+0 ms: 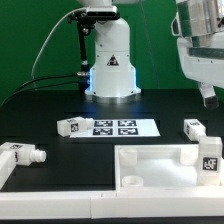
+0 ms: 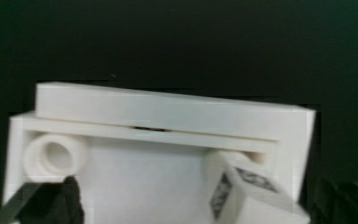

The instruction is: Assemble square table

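The square table's white panel (image 1: 160, 168) lies at the front of the exterior view's right, rim up, with a round corner socket (image 1: 130, 182) showing. One tagged leg (image 1: 210, 153) stands on the panel's right part. Other legs lie loose on the black table: one (image 1: 72, 126) beside the marker board, one (image 1: 193, 127) behind the panel, one (image 1: 22, 155) at the far left. My gripper (image 1: 208, 98) hangs open and empty well above the panel's right side. The wrist view shows the panel (image 2: 167, 115), a socket (image 2: 55, 156) and the tagged leg (image 2: 247, 188) between my spread fingers (image 2: 30, 200).
The marker board (image 1: 115, 127) lies flat in the middle of the black table. The robot's white base (image 1: 110, 62) stands behind it. A long white border piece (image 1: 50, 195) runs along the front left, next to the panel.
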Available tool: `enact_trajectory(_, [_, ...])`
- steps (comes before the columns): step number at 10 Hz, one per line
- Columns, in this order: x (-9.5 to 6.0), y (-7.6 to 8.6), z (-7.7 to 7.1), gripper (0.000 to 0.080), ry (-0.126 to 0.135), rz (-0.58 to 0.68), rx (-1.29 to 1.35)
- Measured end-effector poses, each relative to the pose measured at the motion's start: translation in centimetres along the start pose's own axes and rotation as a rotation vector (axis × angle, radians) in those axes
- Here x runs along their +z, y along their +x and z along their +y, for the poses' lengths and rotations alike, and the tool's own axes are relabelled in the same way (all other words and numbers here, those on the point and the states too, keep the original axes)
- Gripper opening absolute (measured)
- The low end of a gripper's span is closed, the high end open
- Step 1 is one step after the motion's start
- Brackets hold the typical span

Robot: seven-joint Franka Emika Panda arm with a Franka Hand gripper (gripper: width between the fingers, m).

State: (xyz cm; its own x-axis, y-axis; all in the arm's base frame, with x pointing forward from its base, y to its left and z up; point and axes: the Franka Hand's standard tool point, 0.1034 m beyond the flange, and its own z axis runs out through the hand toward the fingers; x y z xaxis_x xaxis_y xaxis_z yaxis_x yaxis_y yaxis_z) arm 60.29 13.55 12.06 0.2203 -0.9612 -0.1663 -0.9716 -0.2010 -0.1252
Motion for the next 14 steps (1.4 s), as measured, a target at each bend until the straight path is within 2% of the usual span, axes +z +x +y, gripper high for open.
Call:
enact_trajectory(2, [0.3, -0.2, 0.3, 0.0649, -0.004, -0.001, -0.133])
enact_trajectory(3, [1.0, -0.8, 1.1, 0.0649, -0.015, -0.006, -0.215])
enact_trajectory(5, [2.0, -2.4, 4.2, 0.0649, -0.048, -0.011, -0.390])
enact_trajectory(6, [2.5, -3.8, 6.2, 0.0649, -0.080, 0.002, -0.491])
enact_trajectory(7, [2.7, -4.6, 6.4, 0.0649, -0.102, 0.032, -0.584])
enact_trajectory(10, [2.7, -4.3, 6.4, 0.0649, -0.106, 0.022, -0.808])
enact_trajectory(11, [2.8, -4.3, 6.7, 0.0649, -0.115, 0.013, -0.896])
enact_trajectory(13, [3.5, -4.5, 8.8, 0.0649, -0.164, -0.032, -1.084])
enact_trajectory(14, [3.9, -4.6, 10.1, 0.0649, -0.177, -0.035, -1.154])
